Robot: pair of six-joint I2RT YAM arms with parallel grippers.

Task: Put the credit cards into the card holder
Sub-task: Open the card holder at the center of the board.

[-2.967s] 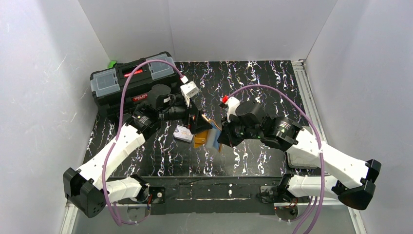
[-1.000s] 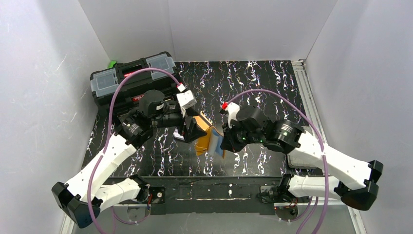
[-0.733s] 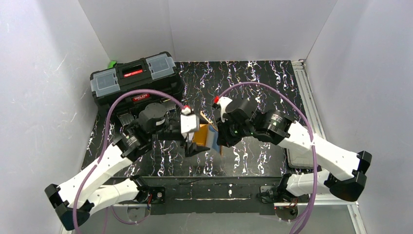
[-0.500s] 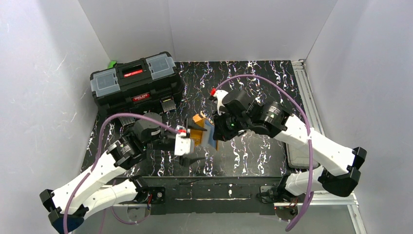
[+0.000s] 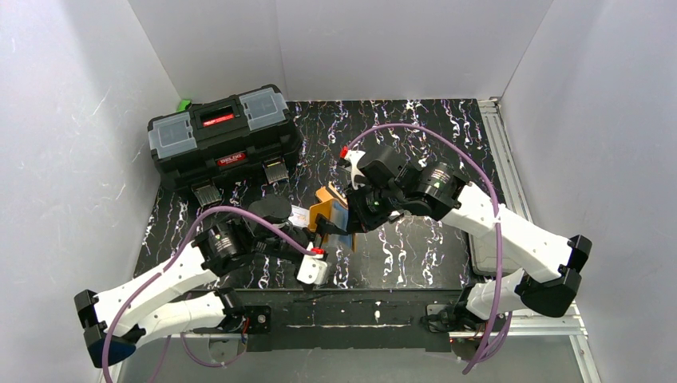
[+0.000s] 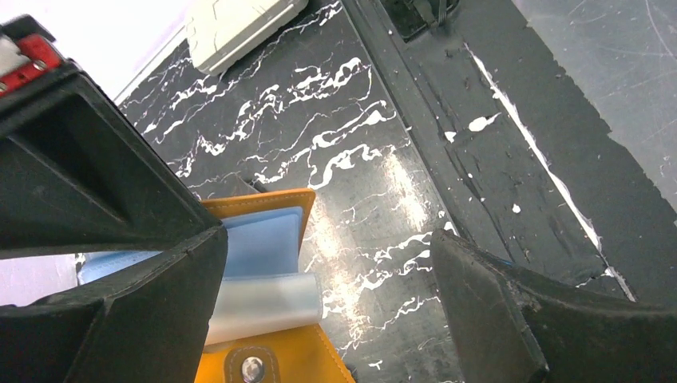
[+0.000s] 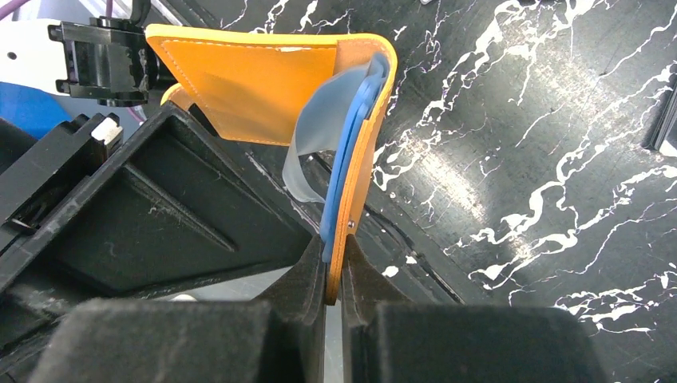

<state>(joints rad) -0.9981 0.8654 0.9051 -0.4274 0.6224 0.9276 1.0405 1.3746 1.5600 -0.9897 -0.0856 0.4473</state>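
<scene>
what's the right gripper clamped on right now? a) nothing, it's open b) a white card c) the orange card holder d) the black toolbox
c: in the right wrist view the right gripper has its jaws pinched shut on one edge of the orange card holder, whose flap and sleeves fan open beyond the fingers.

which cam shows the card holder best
The right wrist view: the card holder is in the upper middle of the frame, standing open, with one orange flap and its blue sleeves pinched in the right gripper. The left wrist view catches only a corner, with clear sleeves and the snap. The top view shows it small, partly behind that gripper.
</scene>
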